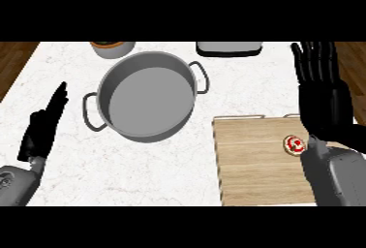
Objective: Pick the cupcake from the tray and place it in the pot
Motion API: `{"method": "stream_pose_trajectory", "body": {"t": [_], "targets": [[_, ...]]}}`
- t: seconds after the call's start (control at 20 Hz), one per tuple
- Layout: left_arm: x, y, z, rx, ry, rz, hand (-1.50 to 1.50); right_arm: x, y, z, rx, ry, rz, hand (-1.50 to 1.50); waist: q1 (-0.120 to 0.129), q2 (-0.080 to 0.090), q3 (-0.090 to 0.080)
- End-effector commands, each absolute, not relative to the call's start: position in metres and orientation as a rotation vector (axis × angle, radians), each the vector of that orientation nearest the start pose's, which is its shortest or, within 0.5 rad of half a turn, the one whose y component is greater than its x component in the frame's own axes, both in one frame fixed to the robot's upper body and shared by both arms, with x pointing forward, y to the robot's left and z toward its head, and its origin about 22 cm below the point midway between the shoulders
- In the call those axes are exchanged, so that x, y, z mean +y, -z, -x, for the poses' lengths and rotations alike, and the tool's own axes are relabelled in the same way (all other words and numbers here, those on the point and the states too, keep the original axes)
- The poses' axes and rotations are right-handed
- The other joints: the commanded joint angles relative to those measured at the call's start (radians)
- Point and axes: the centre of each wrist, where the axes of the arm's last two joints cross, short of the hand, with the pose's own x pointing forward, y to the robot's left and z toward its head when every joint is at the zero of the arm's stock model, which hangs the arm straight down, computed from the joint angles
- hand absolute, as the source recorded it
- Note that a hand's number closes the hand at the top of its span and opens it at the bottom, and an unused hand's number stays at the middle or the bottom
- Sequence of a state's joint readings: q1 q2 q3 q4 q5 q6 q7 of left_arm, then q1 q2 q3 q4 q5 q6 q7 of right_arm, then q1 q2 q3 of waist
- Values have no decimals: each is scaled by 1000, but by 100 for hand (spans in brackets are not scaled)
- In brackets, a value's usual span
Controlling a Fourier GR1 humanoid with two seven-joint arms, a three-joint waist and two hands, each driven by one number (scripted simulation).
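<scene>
Cupcake (pixel 294 144): is sitting on the wooden tray (pixel 250 164), toward its right side, at about 4 o'clock from the view's centre. The red-and-white top is facing up. It is not yet picked.

Tray: is lying flat on the desk (pixel 143 169) at 4 o'clock, with its handled end pointing to 12.

Pot (pixel 107 82): is standing upright at 11 o'clock, near the tray's far left corner but not touching it. The mouth is opening straight up and nothing is showing inside. Judging by this, a drop from above is all the placing needs.

Right hand (pixel 325 106): is hovering at 2 o'clock over the tray's far right corner. Its fingers are straight and close together, and it is holding nothing. The wrist is sitting just beside the cupcake, at the cupcake's 3 o'clock, and I cannot tell whether they are touching.

Judgement: the fingers are pointing past the cupcake toward 12. The hand is likely needing to draw back toward 6 and curl before any grasp.

Left hand (pixel 43 126): is showing edge-on at 9 o'clock, well apart from the tray. Its fingers are straight and it is holding nothing, so it is resting.

Travel: the pot is lying at 10 o'clock from the cupcake. Nothing is standing between them.

Desk: white marbled top, running flat across the view.

Far edge: a round container (pixel 112 47) with an orange rim is standing at 11 o'clock. A grey boxy item (pixel 229 47) is standing at 1 o'clock, and I cannot tell what it is.

Room: dark wood flooring (pixel 14 53) is showing past both far corners.
</scene>
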State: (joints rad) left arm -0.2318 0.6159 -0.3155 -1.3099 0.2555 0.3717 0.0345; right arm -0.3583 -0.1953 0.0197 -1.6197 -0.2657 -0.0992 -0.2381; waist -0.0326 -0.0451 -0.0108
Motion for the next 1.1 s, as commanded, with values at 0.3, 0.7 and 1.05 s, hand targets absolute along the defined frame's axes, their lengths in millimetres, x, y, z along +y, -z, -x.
{"method": "stream_pose_trajectory", "body": {"t": [0.3, 0.7, 1.05], "targets": [[255, 7, -268, -1321, 257, -102, 0, -294, -132, -301, -1818, -1080, 263, 150, -15, 34, -14], [252, 18, -255, -1279, 260, 48, 0, -367, -64, -251, -2197, -628, -104, -150, 17, 44, 12], [249, 36, -251, -1267, 270, 10, 0, -379, -136, -249, -1811, -992, 37, -150, 8, 44, 7]]}}
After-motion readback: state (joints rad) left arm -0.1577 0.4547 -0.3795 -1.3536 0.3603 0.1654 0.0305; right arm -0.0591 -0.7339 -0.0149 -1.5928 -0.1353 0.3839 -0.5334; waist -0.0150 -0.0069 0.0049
